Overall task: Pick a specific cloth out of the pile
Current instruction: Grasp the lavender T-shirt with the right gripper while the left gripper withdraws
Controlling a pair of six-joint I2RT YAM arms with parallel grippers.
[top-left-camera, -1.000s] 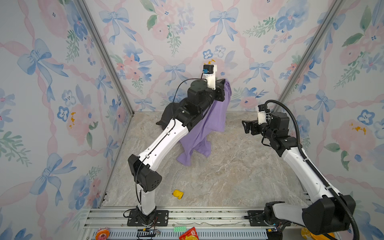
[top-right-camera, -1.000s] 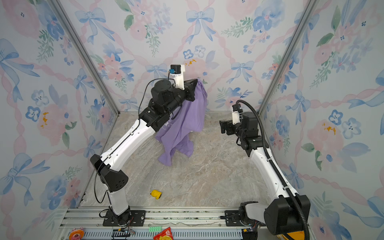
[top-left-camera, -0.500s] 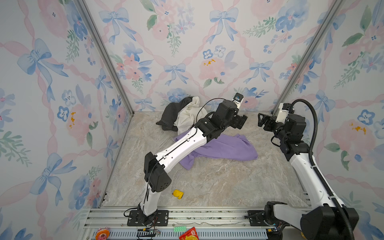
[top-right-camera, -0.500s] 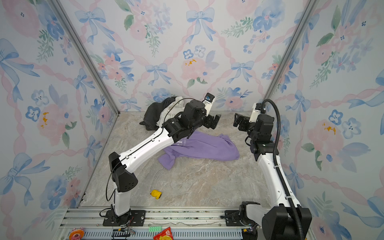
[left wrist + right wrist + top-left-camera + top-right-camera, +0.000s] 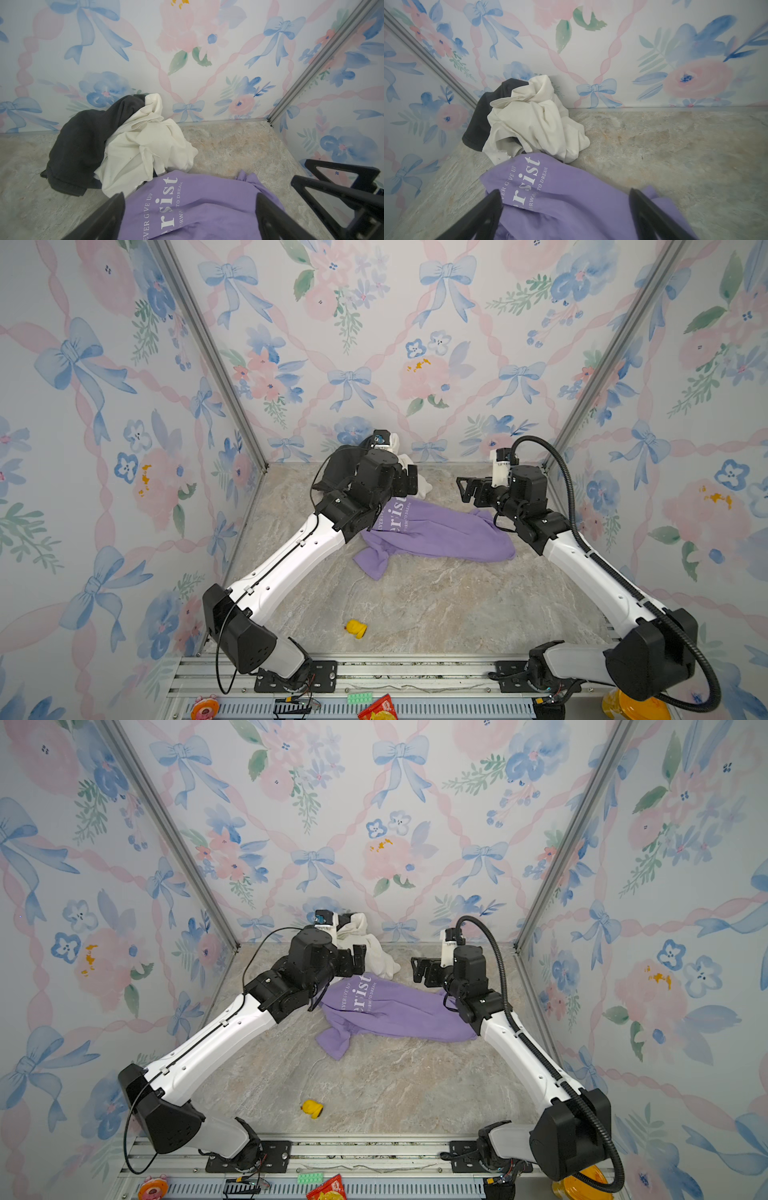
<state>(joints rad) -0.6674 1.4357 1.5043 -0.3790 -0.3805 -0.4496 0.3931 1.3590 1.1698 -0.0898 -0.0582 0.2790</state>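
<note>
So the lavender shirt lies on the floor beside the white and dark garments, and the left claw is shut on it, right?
Not quite: the left wrist view shows the left claw open over the lavender shirt, gripping nothing. The shirt lies on the floor beside the white garment and dark garment.

I note the cloth [image 5: 440, 537] as matt, soft fabric with smooth white print. The pile [image 5: 128, 149] is matt, creased fabric. The floor [image 5: 415, 601] looks stone-patterned, low sheen. The posts [image 5: 208, 348] are brushed metal.

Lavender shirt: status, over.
Left gripper open, empty; right gripper open, empty. Lavender shirt lies on the table, edge against the pile. Nothing in the way.
</note>
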